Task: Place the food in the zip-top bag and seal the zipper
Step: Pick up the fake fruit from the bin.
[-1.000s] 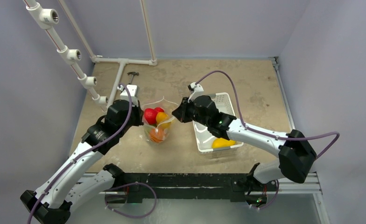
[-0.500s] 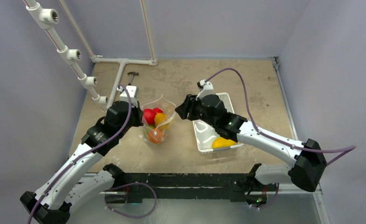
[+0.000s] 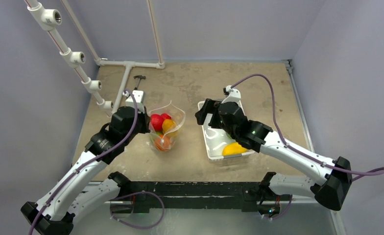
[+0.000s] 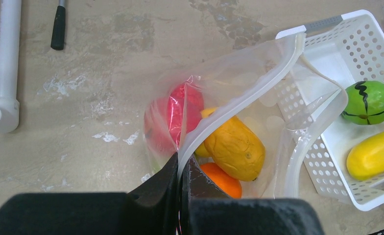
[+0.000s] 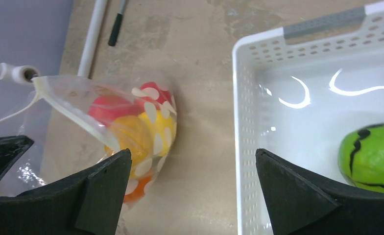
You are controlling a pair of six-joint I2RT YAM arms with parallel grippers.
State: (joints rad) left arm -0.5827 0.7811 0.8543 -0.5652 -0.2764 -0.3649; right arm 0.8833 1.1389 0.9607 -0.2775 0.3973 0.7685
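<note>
Bench point(image 3: 190, 81), tan and scuffed, fills the overhead view. White slotted basket point(image 3: 231, 156) lies right of centre. Zip-top bag point(image 3: 176, 113) stands at centre, just left of the basket, its mouth open upward. Left tool point(image 4: 181, 186) is closed on the zipper point(image 4: 244, 94) (the pale strip edging the bag mouth), pinching it at lower centre of the left wrist view. Right tool point(image 5: 195, 196) is spread wide and holds nothing, near the basket's left wall. Inside the bag: red fruit point(image 4: 180, 110), yellow-orange fruit point(image 4: 234, 147), orange fruit point(image 4: 222, 178). In the basket, at the right edge of that view: black-striped green fruit point(image 4: 369, 102) above yellow fruit point(image 4: 376, 154).
</note>
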